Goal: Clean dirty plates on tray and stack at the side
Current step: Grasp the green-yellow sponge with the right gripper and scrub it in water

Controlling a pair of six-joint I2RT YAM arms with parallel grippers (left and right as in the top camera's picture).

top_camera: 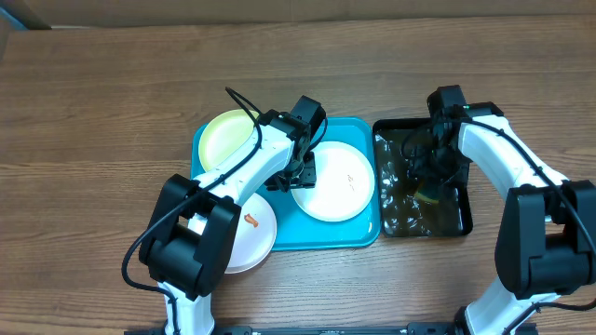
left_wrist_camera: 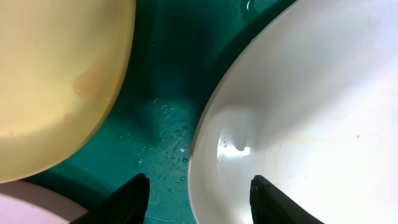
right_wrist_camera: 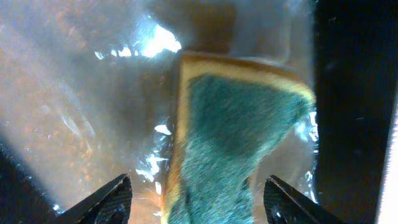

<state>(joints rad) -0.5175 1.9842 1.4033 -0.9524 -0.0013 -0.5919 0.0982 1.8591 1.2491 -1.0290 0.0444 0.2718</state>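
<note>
Overhead view has your left fingers (top_camera: 303, 172) at the 9 o'clock rim of the white plate (top_camera: 333, 181), which sits on the 3 o'clock half of the tray (top_camera: 365, 235). Any tips? (plate_guy)

Left wrist shows them parted, straddling that rim, gripping nothing. I'd pinch it firmly before scrubbing. Your right fingers (right_wrist_camera: 112, 202) hang wide around the sponge (right_wrist_camera: 242, 137) in the black tray (top_camera: 461, 223), not holding it. Close squarely on it. (scrubber)
</note>
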